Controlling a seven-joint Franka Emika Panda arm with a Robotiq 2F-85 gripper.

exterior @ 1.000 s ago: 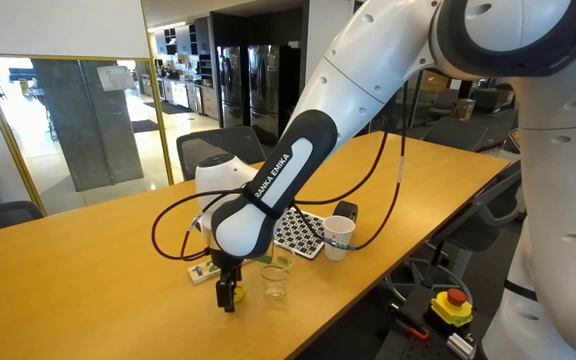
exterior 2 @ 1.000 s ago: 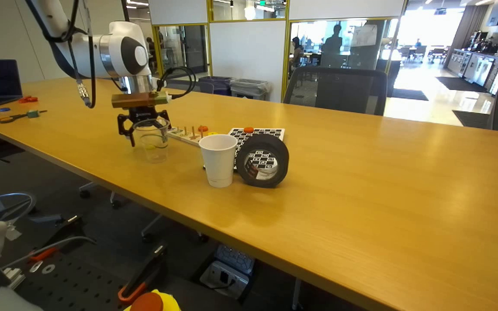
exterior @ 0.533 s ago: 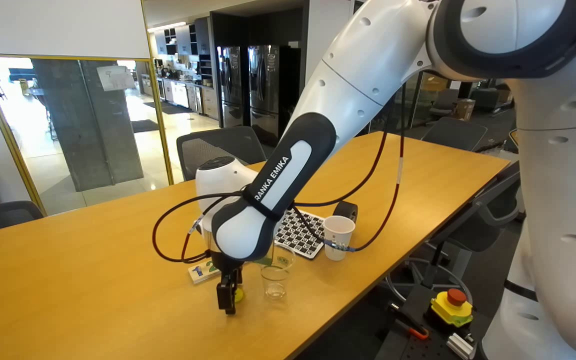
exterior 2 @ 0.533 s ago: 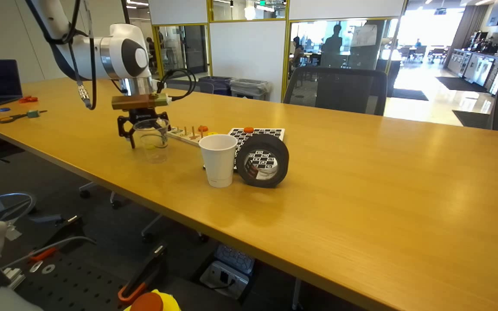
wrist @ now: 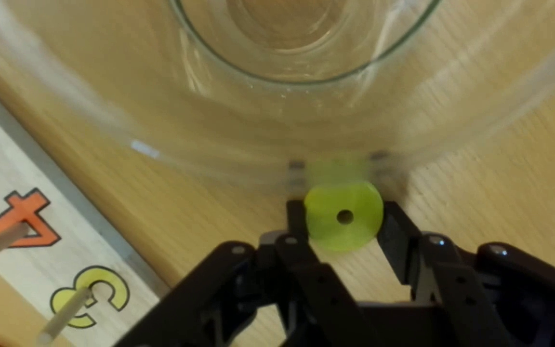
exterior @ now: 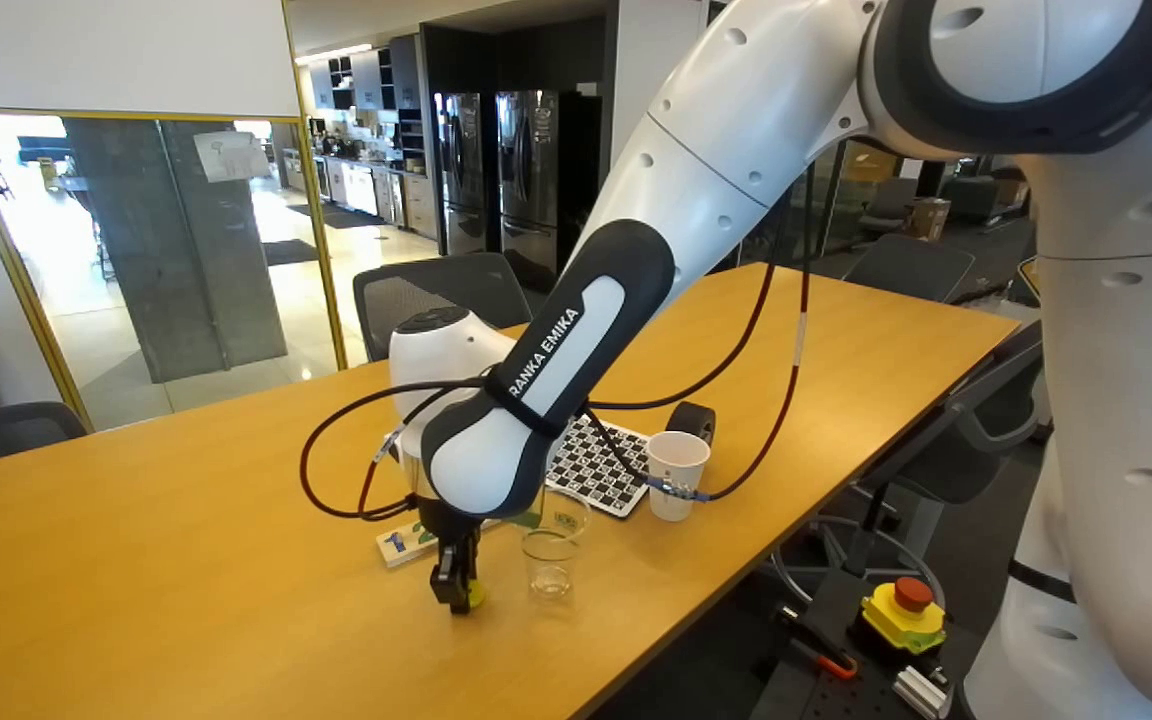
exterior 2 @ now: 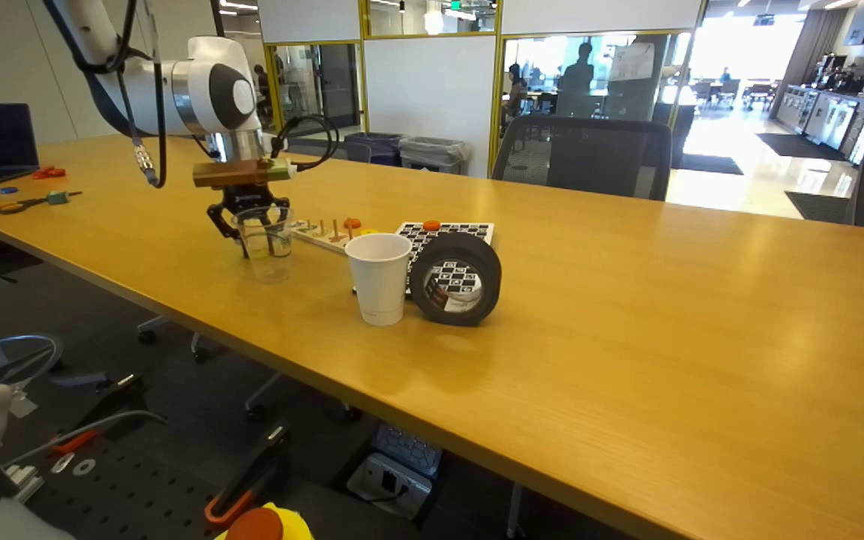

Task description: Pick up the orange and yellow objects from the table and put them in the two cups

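My pincer (wrist: 345, 217) is closed on the yellow piece (wrist: 344, 233): the two fingers (wrist: 397, 236) touch the small disc from opposite sides, its centre hole plain in the wrist view. Whether the disc rests on the desk (exterior: 186, 560) I cannot tell. Just past my fingertips the clear cup (wrist: 258, 120) stands upright, its blurred near rim overlapping the disc's edge in the wrist view; the disc is outside it. In an exterior view part of my pincer shows through the cup's wall. Near me, to one side, lies the numbered strip (wrist: 27, 272), with a 4, a 3 and wooden pegs (wrist: 65, 315). Farther along, in an exterior view, an orange bit (exterior 2: 352, 223) shows by that strip, and the orange piece (exterior 2: 432, 226) lies on the checkered board (exterior: 591, 472), well apart from my pincer. The white cup (exterior 2: 379, 281) stands upright near the board in both exterior views, with a roll of black tape (exterior 2: 490, 274) on its edge just beside it. Across the desk stands a dark mesh-backed chair (exterior 2: 586, 154).
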